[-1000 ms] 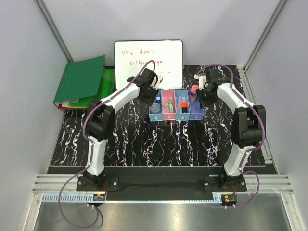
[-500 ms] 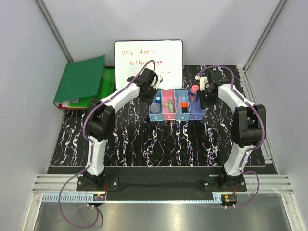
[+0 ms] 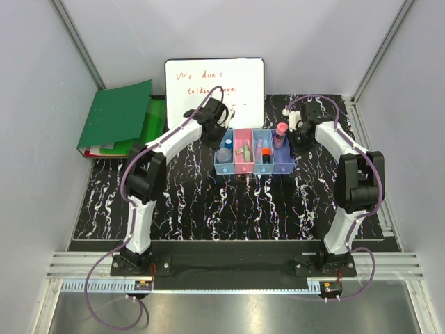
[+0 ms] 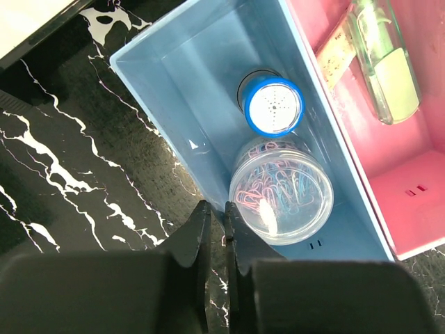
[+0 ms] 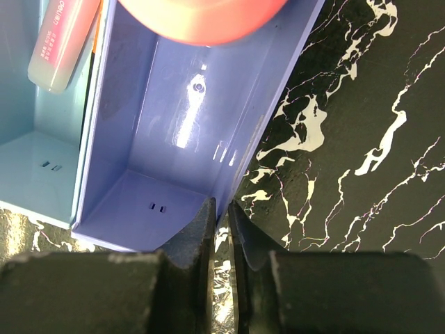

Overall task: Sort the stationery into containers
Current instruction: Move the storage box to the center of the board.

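Observation:
The containers [image 3: 254,165] are four joined bins on the mat. My left gripper [image 4: 214,212] is shut on the near left wall of the light blue end bin [image 4: 174,83]. That bin holds a blue-capped bottle [image 4: 272,104] and a clear round box of paper clips [image 4: 281,189]. A pale green marker [image 4: 386,66] lies in the pink bin [image 4: 417,174]. My right gripper [image 5: 222,209] is shut on the right wall of the purple bin [image 5: 167,139], one finger inside and one outside. A pink-topped item [image 5: 201,17] stands in that bin, and a pink stick [image 5: 59,42] lies in the neighbouring blue bin.
A whiteboard [image 3: 214,87] with red writing leans behind the bins. A green folder [image 3: 118,115] lies at the back left. The black marbled mat [image 3: 208,202] stretches from the bins toward the arm bases. Grey walls close in both sides.
Both grippers have closed onto the outer walls of the end bins. The arms have hardly shifted, and the bins stay in place.

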Robot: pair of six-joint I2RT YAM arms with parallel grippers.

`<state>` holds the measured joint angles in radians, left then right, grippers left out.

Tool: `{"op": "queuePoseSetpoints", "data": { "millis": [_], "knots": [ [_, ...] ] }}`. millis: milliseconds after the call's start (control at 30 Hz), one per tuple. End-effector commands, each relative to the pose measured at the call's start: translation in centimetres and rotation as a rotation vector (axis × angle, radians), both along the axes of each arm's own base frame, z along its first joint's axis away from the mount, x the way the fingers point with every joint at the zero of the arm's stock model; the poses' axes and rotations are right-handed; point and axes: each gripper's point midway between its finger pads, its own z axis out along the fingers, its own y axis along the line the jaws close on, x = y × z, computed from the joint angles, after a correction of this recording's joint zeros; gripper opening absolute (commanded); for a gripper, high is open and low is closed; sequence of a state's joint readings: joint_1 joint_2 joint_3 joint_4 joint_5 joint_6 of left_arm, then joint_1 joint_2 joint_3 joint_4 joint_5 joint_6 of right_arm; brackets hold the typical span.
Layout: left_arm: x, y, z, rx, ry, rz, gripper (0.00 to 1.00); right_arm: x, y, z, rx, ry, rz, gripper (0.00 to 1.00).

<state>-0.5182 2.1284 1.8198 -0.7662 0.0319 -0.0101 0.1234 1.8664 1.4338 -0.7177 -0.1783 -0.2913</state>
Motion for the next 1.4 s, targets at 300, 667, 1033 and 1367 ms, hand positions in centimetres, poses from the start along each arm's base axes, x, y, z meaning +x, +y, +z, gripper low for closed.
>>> {"op": "queuePoseSetpoints", "data": {
  "millis": [300,667,1033,1367],
  "knots": [
    [-1.3,-2.0,-0.4,-0.028,0.015,-0.08,0.0,-0.3,1.0,0.1,0.048,-0.01,0.02,0.13],
    [-3.7,-1.4,-0.6,-0.009,0.03,-0.09,0.0,-1.9,3.2,0.0,0.034,-0.006,0.078,0.11],
    [-6.1,0.4,-0.9,0.024,0.031,-0.093,0.0,-3.5,5.8,0.3,0.046,0.002,0.135,0.11],
    [-7.8,1.6,0.1,0.04,0.005,-0.109,0.0,-6.3,8.1,0.5,0.063,0.017,0.196,0.1]
  ]
}}
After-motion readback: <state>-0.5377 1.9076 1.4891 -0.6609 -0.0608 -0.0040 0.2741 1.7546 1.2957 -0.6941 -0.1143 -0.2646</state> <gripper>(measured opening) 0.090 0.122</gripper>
